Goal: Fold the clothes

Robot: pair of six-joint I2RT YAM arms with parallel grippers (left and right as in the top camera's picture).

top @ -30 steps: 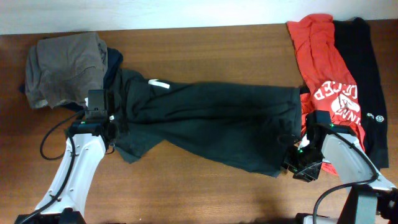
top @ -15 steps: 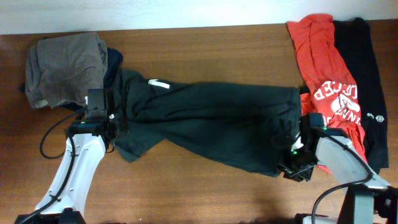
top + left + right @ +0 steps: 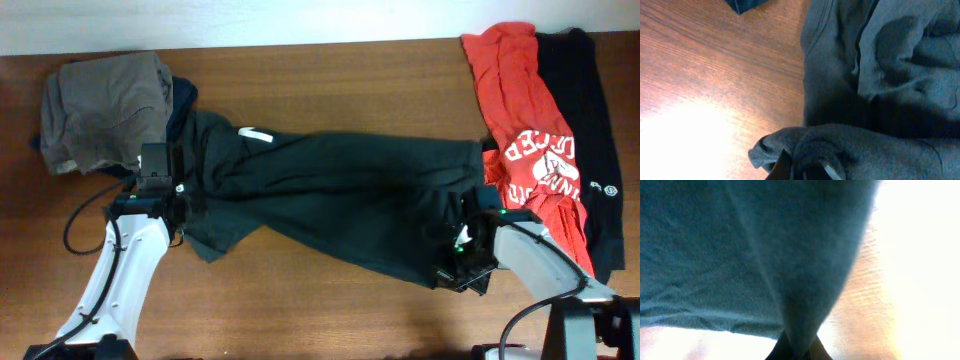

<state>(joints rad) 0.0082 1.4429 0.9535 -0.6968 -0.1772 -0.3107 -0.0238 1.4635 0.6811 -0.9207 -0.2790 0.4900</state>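
Sprawling across the middle of the table (image 3: 330, 90), the shirt (image 3: 340, 195) looks soft and limp, best taken by its hems. Left gripper (image 3: 188, 203) is clenched on its left edge, right gripper (image 3: 452, 262) pinches the near right corner; expect sagging between them.

You have five pieces of clothing on one table (image 3: 330, 75). One dark shirt (image 3: 340, 190) lies alone across the middle. Two sit together at the left end: one grey-brown garment (image 3: 105, 105) and one navy garment (image 3: 183, 105). Two more lie side by side at the right end: one red shirt (image 3: 520, 110) and one black garment (image 3: 590, 120). You have two arms, the left arm (image 3: 125, 270) and the right arm (image 3: 545, 265), and two black cables, one left cable (image 3: 80, 225) and one right cable (image 3: 525, 315).
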